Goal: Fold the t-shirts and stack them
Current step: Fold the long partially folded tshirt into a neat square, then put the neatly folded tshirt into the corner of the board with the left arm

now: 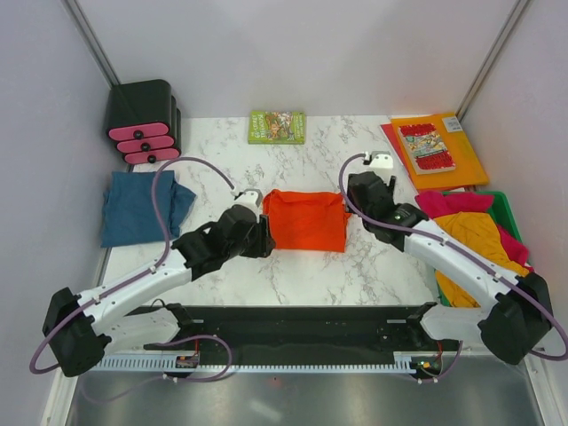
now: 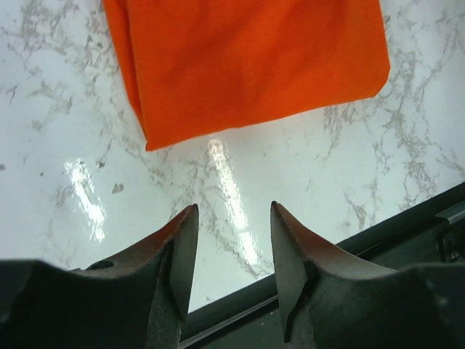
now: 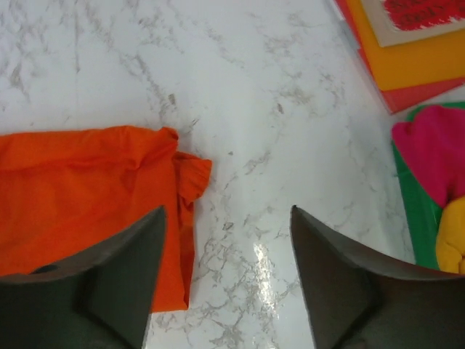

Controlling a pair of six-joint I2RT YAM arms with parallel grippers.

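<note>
Overhead view: orange shirt (image 1: 306, 220) lies folded into a rough rectangle at the middle of the table (image 1: 293, 284), between the two arms. Left gripper (image 1: 264, 240) sits close by its left edge, right gripper (image 1: 353, 195) just off its right edge. Teal shirt (image 1: 133, 206) lies at far left. Pink shirt (image 1: 448, 202) and yellow shirt (image 1: 479, 240) are heaped in the green bin (image 1: 510, 209) at right.

Left wrist view: left gripper (image 2: 234, 218) is released, jaws apart, nothing between them, bare marble beneath. Orange shirt (image 2: 247, 58) lies ahead, clear of the fingers, its near corner showing doubled layers.

Right wrist view: right gripper (image 3: 227, 218) is likewise released and empty. A sleeve (image 3: 190, 171) pokes out, bunched, from the shirt's edge.

Risk, as judged: the loose sleeve could spring the fold apart when the shirt is carried to the stack. A pinch catching only the top layer would peel it open. A low approach could drag the cloth across the slick marble.
</note>
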